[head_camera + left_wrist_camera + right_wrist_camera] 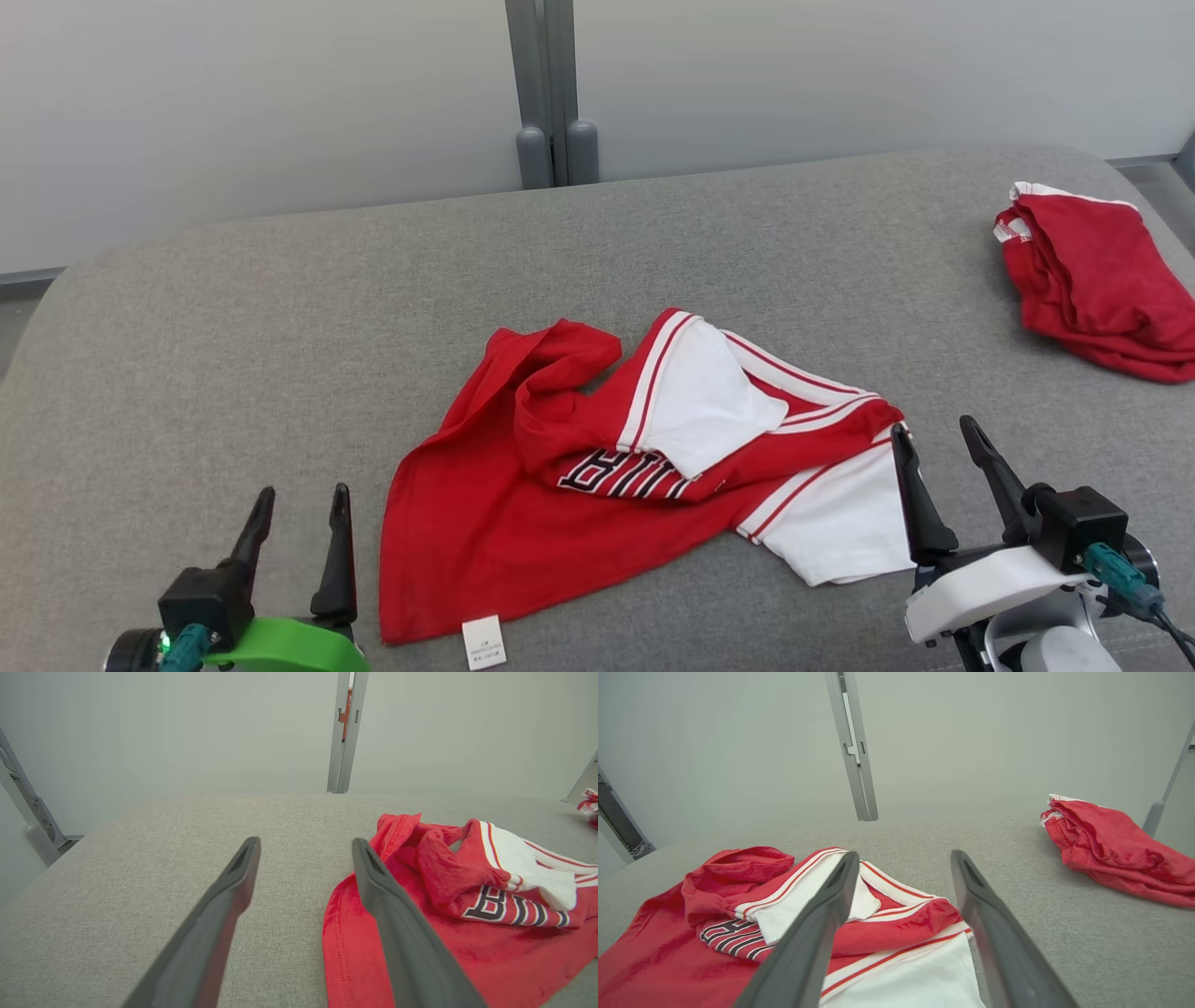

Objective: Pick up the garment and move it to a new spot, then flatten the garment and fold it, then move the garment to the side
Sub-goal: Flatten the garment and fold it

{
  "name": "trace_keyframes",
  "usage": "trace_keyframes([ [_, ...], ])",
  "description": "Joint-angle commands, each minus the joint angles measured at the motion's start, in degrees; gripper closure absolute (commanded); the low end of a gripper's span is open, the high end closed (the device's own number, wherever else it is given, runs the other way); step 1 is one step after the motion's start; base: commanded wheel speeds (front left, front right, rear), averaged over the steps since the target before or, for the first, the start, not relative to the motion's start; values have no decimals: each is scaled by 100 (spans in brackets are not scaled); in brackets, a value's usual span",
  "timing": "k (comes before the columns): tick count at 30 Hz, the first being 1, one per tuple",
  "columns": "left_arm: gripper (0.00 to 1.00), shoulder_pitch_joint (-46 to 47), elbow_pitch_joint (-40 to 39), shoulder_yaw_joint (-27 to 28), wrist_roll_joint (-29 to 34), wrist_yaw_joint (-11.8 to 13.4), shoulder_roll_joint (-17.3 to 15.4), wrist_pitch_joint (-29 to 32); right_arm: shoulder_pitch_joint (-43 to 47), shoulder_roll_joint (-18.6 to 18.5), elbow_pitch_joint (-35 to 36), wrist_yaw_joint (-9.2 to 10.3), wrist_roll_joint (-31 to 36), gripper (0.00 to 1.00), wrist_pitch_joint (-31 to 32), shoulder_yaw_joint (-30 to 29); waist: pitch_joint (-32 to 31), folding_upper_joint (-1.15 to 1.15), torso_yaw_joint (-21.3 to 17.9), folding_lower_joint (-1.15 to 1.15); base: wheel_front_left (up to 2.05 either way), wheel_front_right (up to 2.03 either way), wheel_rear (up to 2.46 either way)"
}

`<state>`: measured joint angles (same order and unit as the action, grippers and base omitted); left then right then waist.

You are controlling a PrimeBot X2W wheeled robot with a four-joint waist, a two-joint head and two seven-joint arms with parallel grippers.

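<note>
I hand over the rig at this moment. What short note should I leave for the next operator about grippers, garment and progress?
Jersey: crumpled in the middle of the cushion, not flat, not folded.
Left gripper: open, empty, beside its left hem.
Right gripper: open, empty, at its white sleeve.
Second red garment: bunched at the far right.
Done: no fold yet; whether the first move happened cannot be told.
To do: flatten, fold, move aside.

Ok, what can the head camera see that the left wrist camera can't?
Head view extras: the right end effector, open, and a white label low in the picture. Left wrist view extras: a slanted metal rail by the wall and an orange patch up top. Shared: the red and white garment, the open left end effector and the grey cushion.
</note>
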<state>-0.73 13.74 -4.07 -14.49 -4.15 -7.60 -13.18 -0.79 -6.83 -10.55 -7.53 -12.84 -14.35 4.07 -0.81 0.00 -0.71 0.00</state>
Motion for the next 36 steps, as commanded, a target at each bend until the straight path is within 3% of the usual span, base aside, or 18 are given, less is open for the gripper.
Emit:
trace_keyframes([
  [1,0,-97,91,-40,7,-29,15,16,-93,-35,-93,10,50,0,-1,-41,18,0,0,0,0,0,0],
  [21,0,333,2046,-701,-167,-259,193,-74,-876,-119,-2472,10,108,0,-84,-296,510,0,73,0,0,0,0],
  [34,0,479,2613,-997,-410,-320,356,-140,-913,59,-3315,10,-14,0,-70,-257,653,0,102,0,0,0,0],
  [35,18,504,2647,-1014,-449,-323,368,-144,-941,80,-3389,10,-74,6,-69,-235,657,0,98,0,0,0,0],
  [36,54,539,2687,-1031,-518,-330,383,-148,-967,107,-3533,10,-155,51,-64,-186,658,0,92,0,0,0,0],
])
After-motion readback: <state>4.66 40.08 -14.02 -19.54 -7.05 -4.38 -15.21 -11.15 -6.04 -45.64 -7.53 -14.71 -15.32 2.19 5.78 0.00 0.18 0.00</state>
